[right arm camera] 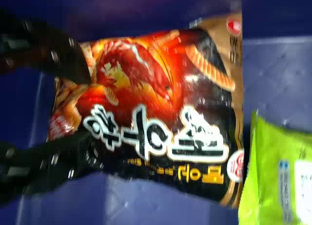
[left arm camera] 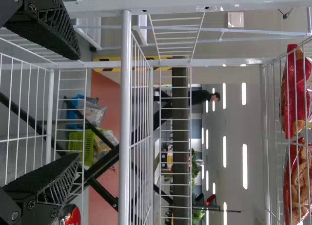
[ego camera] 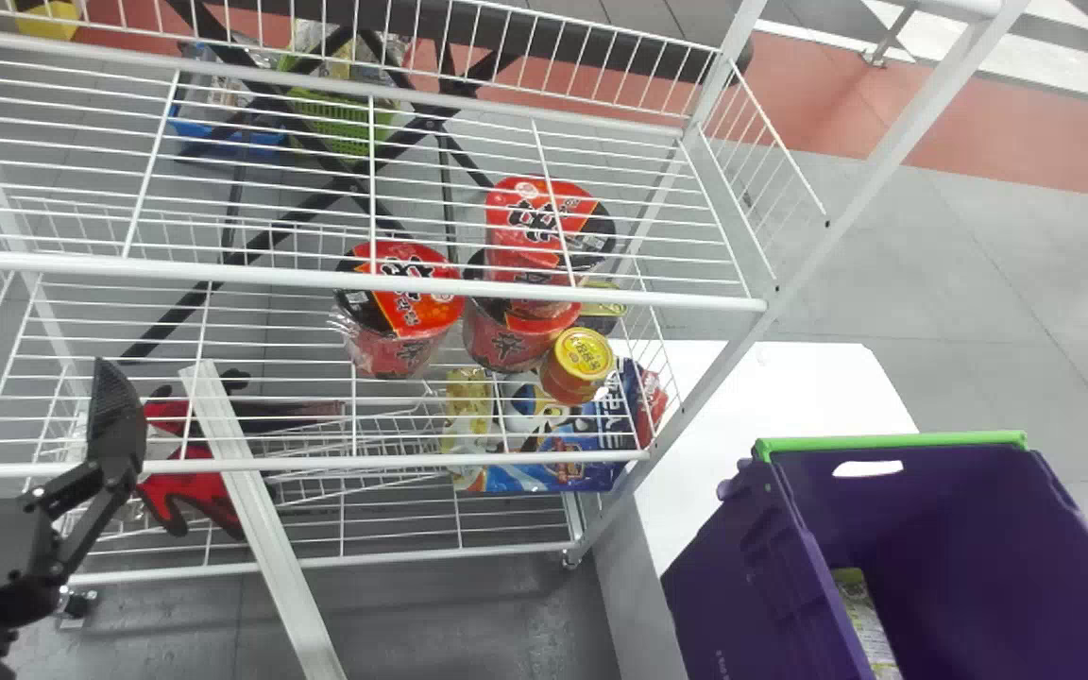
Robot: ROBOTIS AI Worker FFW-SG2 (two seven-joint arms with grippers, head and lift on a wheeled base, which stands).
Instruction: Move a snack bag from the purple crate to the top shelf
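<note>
Inside the purple crate (ego camera: 742, 586), the shrimp snack bag (right arm camera: 161, 112) shows its printed face to the right wrist camera, beside a lime-green packet (right arm camera: 278, 171). The right hand (right arm camera: 92, 112) is spread over one end of it, a fingertip towards each long side; whether either one touches the film, I cannot tell. The left hand (left arm camera: 78, 107) waits by the wire rack, its fingers well apart.

Getting a sound hold looks like the step in hand. Best to centre the fingers across the bag, go a little deeper so the pads take the plump body instead of slick film alone, then close slowly, just until the pillow firms up; a hard squeeze could crush the contents or pop a seam. Keep clear of the green packet, and lift straight until the bag passes the rim before swinging towards the top shelf (left arm camera: 267, 147), where red snack bags (left arm camera: 296, 93) sit behind the wires.

The pack is glossy, puffed film in red, black and tan, creased near the fingers, with a flat seal at the far end. The crate is stiff, smooth plastic with a bright green edge; the shelving is thin white wire between straight posts.
</note>
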